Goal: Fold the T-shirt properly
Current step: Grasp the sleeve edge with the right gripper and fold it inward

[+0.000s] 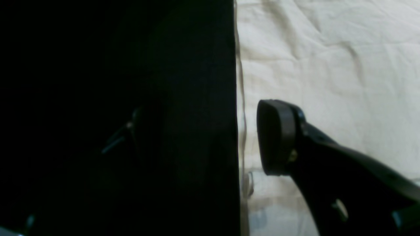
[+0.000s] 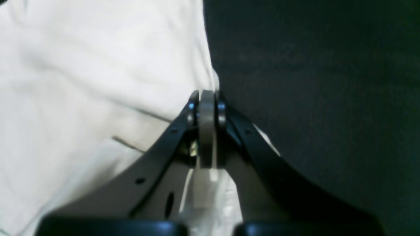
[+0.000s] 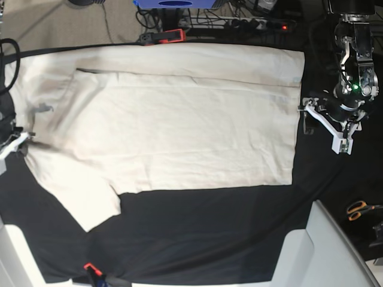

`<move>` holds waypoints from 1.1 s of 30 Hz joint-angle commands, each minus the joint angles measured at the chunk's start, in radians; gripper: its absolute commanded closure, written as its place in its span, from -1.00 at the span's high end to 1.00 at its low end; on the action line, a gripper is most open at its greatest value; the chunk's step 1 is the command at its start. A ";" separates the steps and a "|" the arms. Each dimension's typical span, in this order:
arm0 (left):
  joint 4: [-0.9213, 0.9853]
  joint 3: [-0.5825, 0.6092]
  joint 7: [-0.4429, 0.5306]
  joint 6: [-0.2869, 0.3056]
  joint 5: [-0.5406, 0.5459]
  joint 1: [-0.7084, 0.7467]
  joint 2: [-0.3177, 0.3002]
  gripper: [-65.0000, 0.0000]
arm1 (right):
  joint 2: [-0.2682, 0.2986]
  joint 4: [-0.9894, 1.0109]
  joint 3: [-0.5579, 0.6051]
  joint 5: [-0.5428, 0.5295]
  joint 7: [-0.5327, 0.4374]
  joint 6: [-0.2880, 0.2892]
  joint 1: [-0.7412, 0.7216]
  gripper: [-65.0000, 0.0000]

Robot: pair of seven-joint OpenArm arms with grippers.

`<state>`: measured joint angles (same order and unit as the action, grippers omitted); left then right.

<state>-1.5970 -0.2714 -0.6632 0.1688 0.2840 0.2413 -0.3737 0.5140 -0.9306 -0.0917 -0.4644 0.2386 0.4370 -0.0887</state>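
your right gripper has its two fingers pressed together on a thin edge of the t-shirt, right where the pale cloth meets the black tablecloth; a strip of cloth shows between the pads, so it holds the shirt. in the base view this gripper sits at the left border of the picture, at the shirt's edge.

your left gripper is spread wide. one finger pad hangs over the cream cloth just beside the straight hem, and the other finger is hard to see against the dark tablecloth. from the base view it is just off the shirt's right edge, over the black cloth, and you can see that it grips nothing.

the t-shirt lies flat on the tablecloth with its long axis going left to right in the base view. the straight hem is at the right, and one sleeve points down to the near left. a fold line runs along the far side. no print or writing can be read on it.

farther away, orange-handled scissors lie at the right. an orange clamp and a blue box stand behind the far edge of the table.
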 commanded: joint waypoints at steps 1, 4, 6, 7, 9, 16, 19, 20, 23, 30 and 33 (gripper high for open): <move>-0.016 -0.006 0.018 0.001 -0.001 -0.007 -0.017 0.36 | 0.022 -0.057 -0.033 -0.014 0.008 0.004 0.002 -0.99; -0.015 -0.006 0.018 0.001 -0.001 -0.007 -0.017 0.36 | -0.005 -0.175 -0.093 -0.014 0.117 0.004 0.062 -0.99; -0.015 -0.006 0.018 0.001 -0.001 -0.010 -0.015 0.36 | -0.028 -0.249 -0.127 -0.014 0.189 0.004 0.097 -0.99; -0.015 -0.006 0.018 0.001 -0.001 -0.010 -0.015 0.36 | -0.039 -0.278 -0.138 -0.014 0.213 0.004 0.114 -0.99; -0.015 -0.006 0.018 0.001 -0.001 -0.013 -0.015 0.36 | -0.056 -0.330 -0.159 -0.014 0.252 0.004 0.146 -0.99; -0.015 -0.006 0.021 0.001 -0.001 -0.015 -0.015 0.36 | -0.105 -0.380 -0.174 -0.014 0.328 0.004 0.191 -0.95; -0.015 -0.006 0.021 0.001 -0.001 -0.015 -0.015 0.36 | -0.108 -0.385 -0.174 -0.014 0.341 0.003 0.192 -0.87; -0.015 -0.006 0.021 0.001 -0.001 -0.015 -0.015 0.36 | -0.105 -0.393 -0.174 -0.014 0.364 0.003 0.185 -0.78; -0.015 -0.006 0.021 0.001 -0.002 -0.015 -0.015 0.36 | -0.102 -0.463 -0.176 -0.014 0.410 0.003 0.171 -0.38; -0.015 -0.006 0.023 0.001 -0.002 -0.017 -0.015 0.36 | -0.102 -0.338 -0.168 0.062 0.505 0.003 -0.069 0.00; -0.015 -0.006 0.023 0.001 -0.002 -0.017 -0.015 0.36 | -0.110 -0.144 -0.167 0.158 0.502 0.007 -0.194 0.00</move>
<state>-1.5963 -0.2710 -0.6636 0.1688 0.2832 0.2329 -0.3725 0.3904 -1.0550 -0.2565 -0.2943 0.7490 0.4461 -0.2707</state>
